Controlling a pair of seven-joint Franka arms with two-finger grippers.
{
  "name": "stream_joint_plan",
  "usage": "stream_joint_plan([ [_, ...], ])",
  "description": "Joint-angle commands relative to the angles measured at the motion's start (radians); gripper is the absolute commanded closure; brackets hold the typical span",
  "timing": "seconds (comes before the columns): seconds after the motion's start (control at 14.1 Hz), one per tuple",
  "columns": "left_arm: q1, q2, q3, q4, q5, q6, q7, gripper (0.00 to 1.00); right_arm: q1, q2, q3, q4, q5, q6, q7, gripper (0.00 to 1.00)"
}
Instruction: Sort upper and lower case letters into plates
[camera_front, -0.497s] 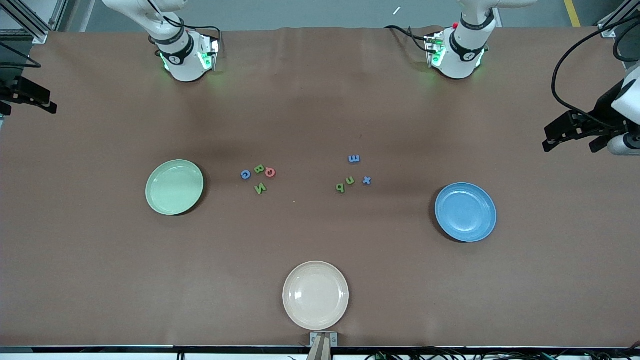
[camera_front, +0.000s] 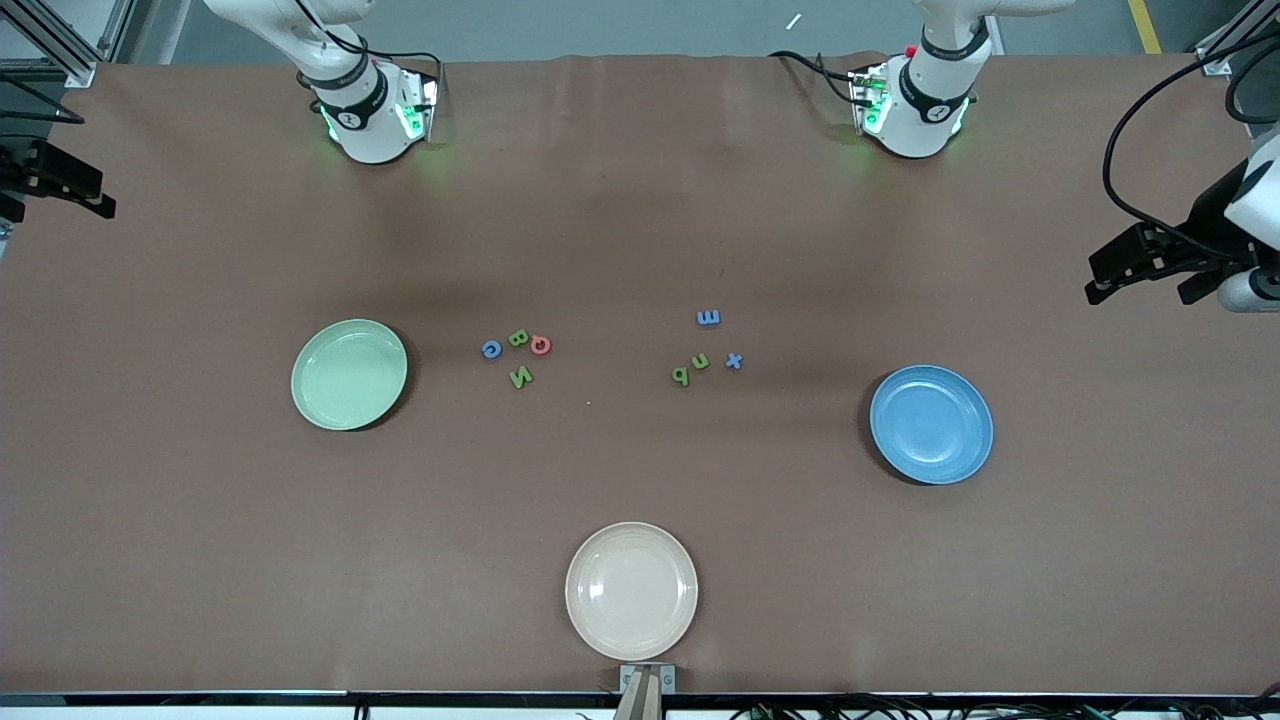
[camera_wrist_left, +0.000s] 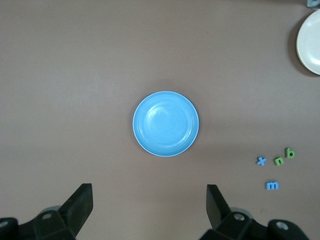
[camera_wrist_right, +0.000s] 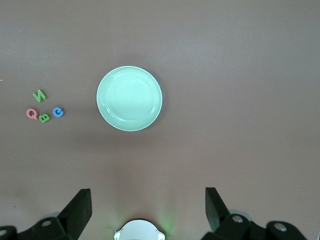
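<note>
From the front, both arms are cut off above their bases, and each gripper shows only partly at the picture's edge. The right gripper (camera_wrist_right: 145, 210) hangs high over the table's right-arm end, its fingers (camera_wrist_right: 80, 207) spread wide, holding nothing, the arm waiting. Three plates lie on the brown table (camera_front: 640, 200): the mint green plate (camera_front: 349, 374) toward the right arm's end, the cream-white plate (camera_front: 631, 590) nearest the camera, the blue plate (camera_front: 931, 424) toward the left arm's end. Between green and blue lie eight small letters in two clusters of four: blue C (camera_front: 491, 349), green B (camera_front: 518, 338), red Q (camera_front: 541, 345), green N (camera_front: 521, 377); then green b (camera_front: 680, 376), green n (camera_front: 701, 362), blue m (camera_front: 708, 318), blue x (camera_front: 734, 361). The left gripper (camera_wrist_left: 150, 210) hangs likewise over its end, spread and empty.
</note>
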Motion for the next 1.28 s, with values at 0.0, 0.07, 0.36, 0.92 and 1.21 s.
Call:
stream_joint_plan([
  [0.0,-0.005,0.006,-0.019,0.004,-0.017,-0.035,-0.033,0.0,0.001,-0.036,0.004,-0.04,0.014,0.023,0.013,0.0],
  [0.07,-0.005,0.011,-0.048,0.004,-0.018,-0.06,-0.043,0.0,-0.002,-0.036,0.004,-0.04,0.029,0.026,0.016,0.0],
  [0.36,-0.06,0.178,-0.154,0.001,-0.012,-0.008,-0.263,0.0,-0.006,-0.036,-0.001,-0.042,0.052,0.029,0.024,0.0],
  [0.92,-0.333,0.511,-0.159,-0.035,0.054,0.4,-0.946,0.0,-0.031,-0.036,-0.004,-0.042,0.08,0.032,0.036,0.0],
  [1.21,-0.393,0.526,-0.159,-0.168,0.055,0.619,-1.2,0.0,-0.026,-0.031,0.002,-0.031,0.074,0.029,0.033,0.0],
])
